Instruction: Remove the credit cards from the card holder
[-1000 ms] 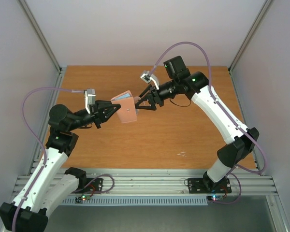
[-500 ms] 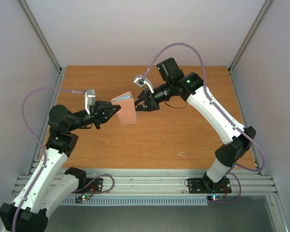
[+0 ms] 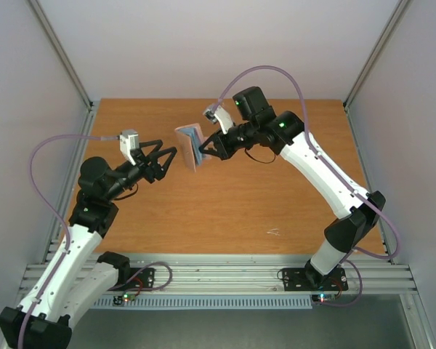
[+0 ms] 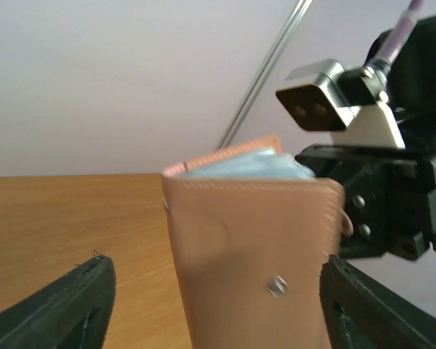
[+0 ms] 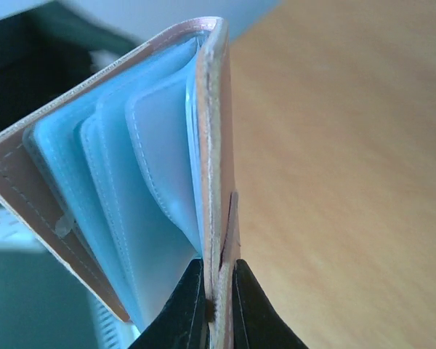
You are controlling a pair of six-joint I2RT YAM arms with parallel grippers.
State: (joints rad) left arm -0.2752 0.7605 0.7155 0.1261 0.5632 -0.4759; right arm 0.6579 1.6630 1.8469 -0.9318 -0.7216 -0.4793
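Note:
The card holder [image 3: 188, 146] hangs in the air over the back middle of the table, taupe outside with a small metal stud. My right gripper [image 3: 203, 150] is shut on the edge of one taupe panel. In the right wrist view the card holder [image 5: 152, 182] gapes open, showing light blue pockets, and my right gripper [image 5: 219, 309] pinches the right-hand panel. The credit cards are hidden. My left gripper [image 3: 167, 160] stands open just left of the holder. In the left wrist view its fingers [image 4: 58, 305] flank the card holder [image 4: 254, 247] without touching it.
The wooden table [image 3: 240, 203] lies below both arms. A small pale scrap [image 3: 274, 233] lies near the front right. Aluminium frame posts and grey walls close in the left, right and back sides. The right arm's wrist camera [image 4: 327, 102] shows close behind the holder.
My left gripper has opened, let go of the card holder and drawn back to the left. My right gripper has shut on the holder's panel and carried it a little back, turned edge-on.

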